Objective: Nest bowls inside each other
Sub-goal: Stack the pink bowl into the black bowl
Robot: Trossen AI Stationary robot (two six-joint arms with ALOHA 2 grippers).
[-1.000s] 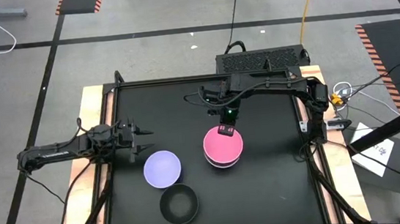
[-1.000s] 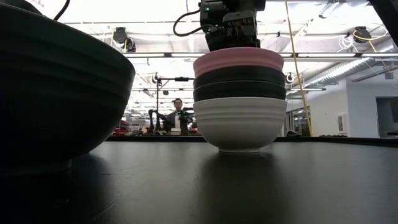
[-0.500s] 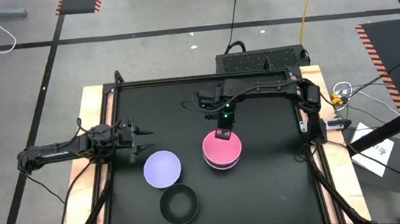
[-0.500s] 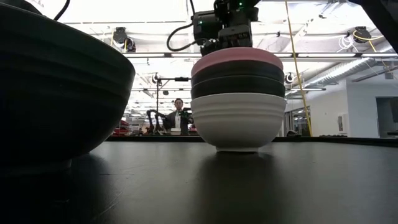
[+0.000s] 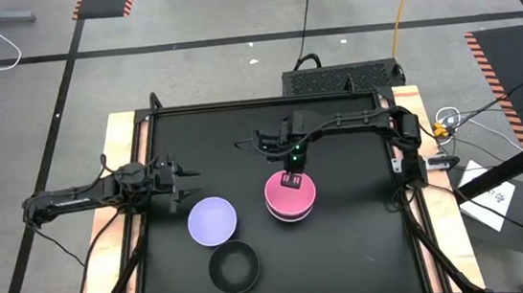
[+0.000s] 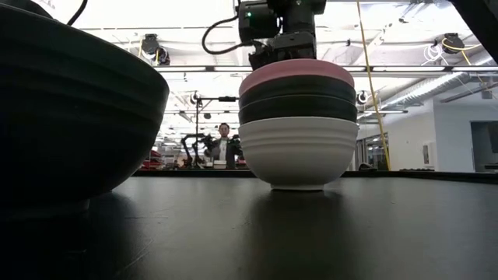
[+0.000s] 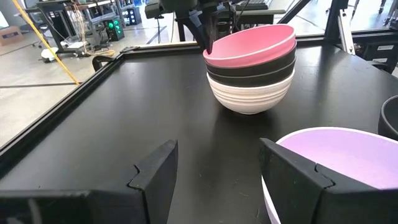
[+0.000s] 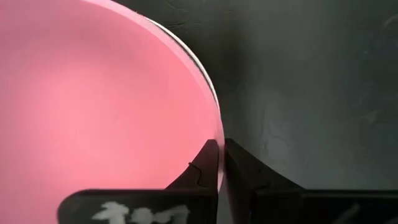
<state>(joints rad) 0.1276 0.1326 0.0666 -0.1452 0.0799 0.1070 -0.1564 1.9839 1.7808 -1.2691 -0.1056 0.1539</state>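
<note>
A stack of bowls (image 5: 291,201) stands at mid-table: a white bowl (image 6: 299,152) at the bottom, two black bowls (image 6: 298,105) in it, a pink bowl (image 7: 249,45) on top. My right gripper (image 5: 293,179) points down over the pink bowl's far rim, shut on it. A lavender bowl (image 5: 213,220) and a single black bowl (image 5: 234,267) rest on their bases nearer the front edge. At the table's left my left gripper (image 5: 186,180) waits open, with nothing between its fingers. My right gripper pinches the pink bowl's rim (image 8: 217,127) on its far side, one finger inside the bowl and one outside. The fingers (image 8: 205,165) come from above, pointing down. The pink bowl sits in the upper black bowl, a little tilted.
A raised black frame (image 5: 238,105) edges the dark table. The single black bowl (image 6: 70,117) stands close to the low camera and fills that view's left. Bare tabletop lies right of the stack and along the far side.
My right gripper has sunk a little and shifted slightly toward the near edge, still shut on the pink bowl's rim. The pink bowl has settled lower into the black bowl beneath it, and the stack has nudged slightly sideways.
</note>
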